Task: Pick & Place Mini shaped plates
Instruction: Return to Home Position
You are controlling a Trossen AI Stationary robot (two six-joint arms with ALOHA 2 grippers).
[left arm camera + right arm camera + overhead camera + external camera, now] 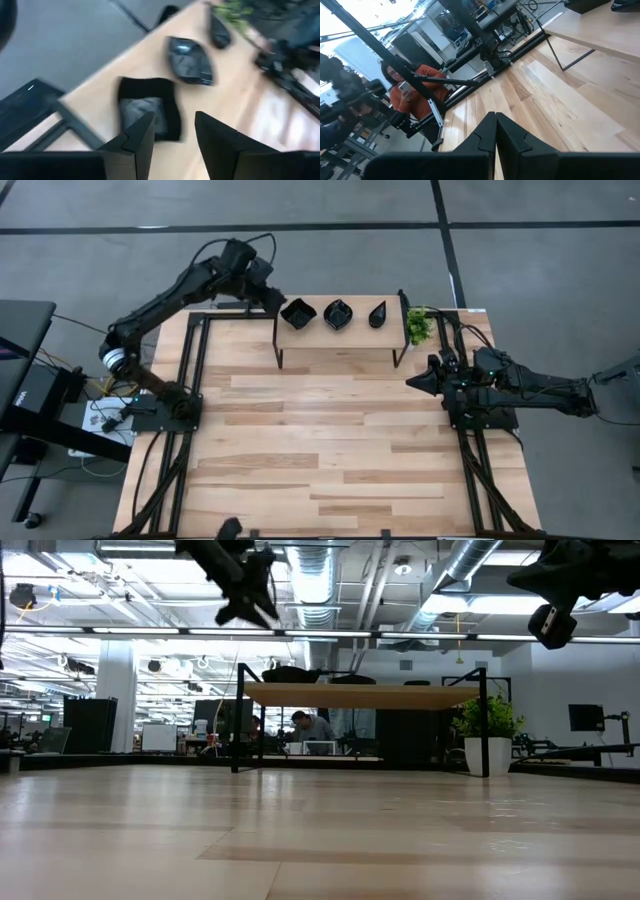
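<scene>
- Scanning the near boards of the table (300,480) turns up nothing left to pick.
- Farther in, by the table's right edge, the right gripper (410,382) hangs short of the shelf (320,340), fingers pressed together on nothing.
- On that shelf at the far end, three black groups sit in a row: wavy-edged square plates (298,312), leaf-like plates (338,313), teardrop plates (377,314), with the plant (418,326) just beside the shelf's right end.
- Over the square plates hovers the left gripper (174,117), fingers apart and empty.
- Placing looks finished to me; only parking the left arm seems to remain.
</scene>
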